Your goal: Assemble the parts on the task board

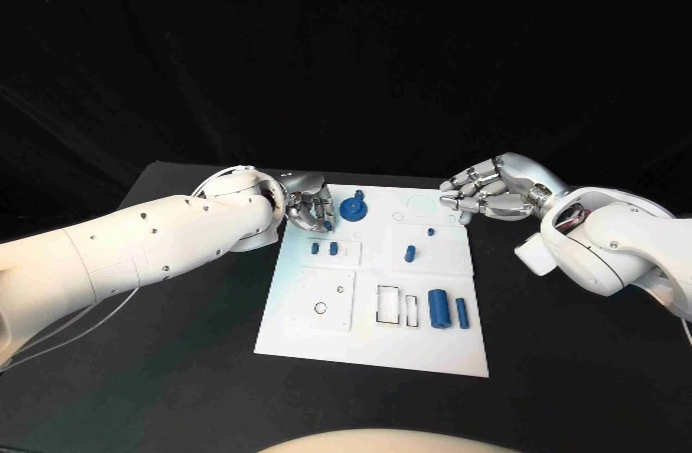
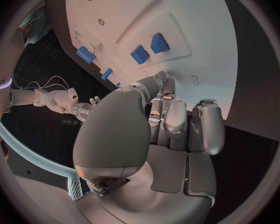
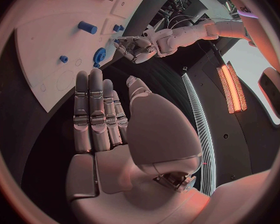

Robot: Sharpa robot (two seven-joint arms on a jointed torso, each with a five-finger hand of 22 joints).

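Observation:
The white task board (image 1: 325, 318) lies in the middle of the black table. A round blue knob-like part (image 1: 353, 209) stands at its far left corner. My left hand (image 1: 307, 207) hovers right beside that knob, fingers bent toward the board (image 2: 190, 20), a small blue part at their tips. Two small blue blocks (image 1: 325, 246) lie just nearer, also seen as blue blocks (image 2: 149, 48). My right hand (image 1: 496, 191) hangs over the board's far right corner, its fingers (image 3: 96, 109) straight and together, holding nothing. From there I see the knob (image 3: 100, 55) and my left hand (image 3: 135, 46).
More blue parts lie on the board: a peg (image 1: 410, 252) mid-board and two cylinders (image 1: 450, 309) near the right edge, beside a rectangular outline (image 1: 389, 303). Black table (image 1: 173, 373) surrounds the board on every side.

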